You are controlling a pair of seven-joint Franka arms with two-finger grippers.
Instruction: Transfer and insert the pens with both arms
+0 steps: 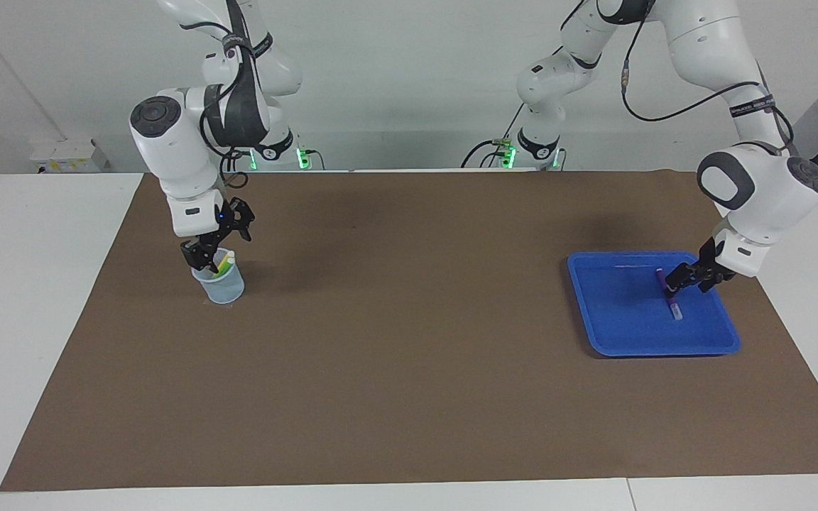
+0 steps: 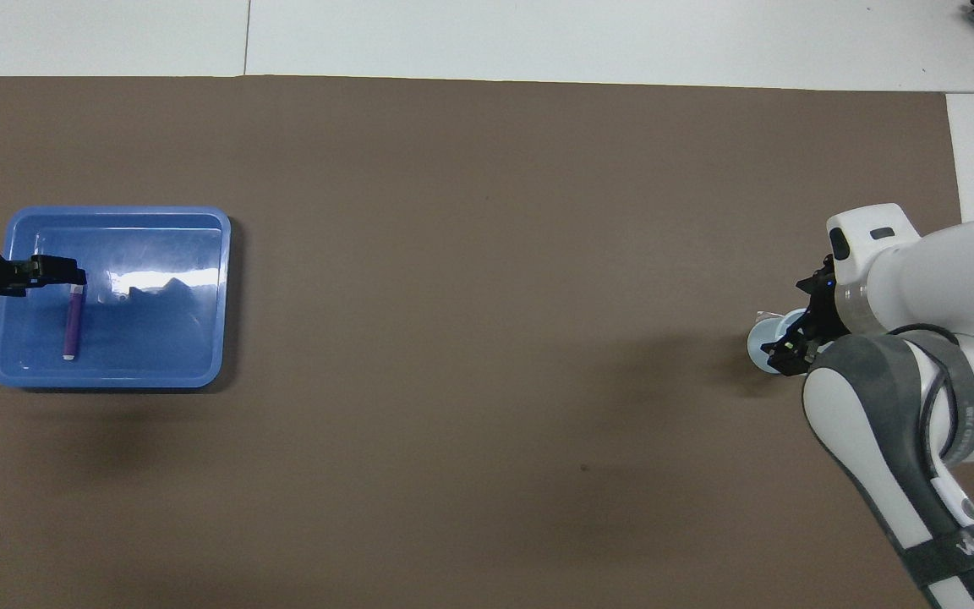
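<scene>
A purple pen (image 1: 667,292) with a whitish end lies flat in the blue tray (image 1: 654,350). My left gripper (image 1: 673,278) is open above it. In the overhead view the pen (image 2: 73,326) lies below the left gripper (image 2: 64,272) inside the tray (image 2: 115,378). My right gripper (image 1: 211,257) is right over a pale blue cup (image 1: 224,289) at the right arm's end of the table. A yellow pen and a green pen (image 1: 225,263) stick out of the cup. In the overhead view the right gripper (image 2: 791,340) covers most of the cup (image 2: 759,342).
A brown mat (image 1: 409,341) covers most of the white table. The white bases of my two arms, with green lights (image 1: 277,152), stand at the robots' edge of the table.
</scene>
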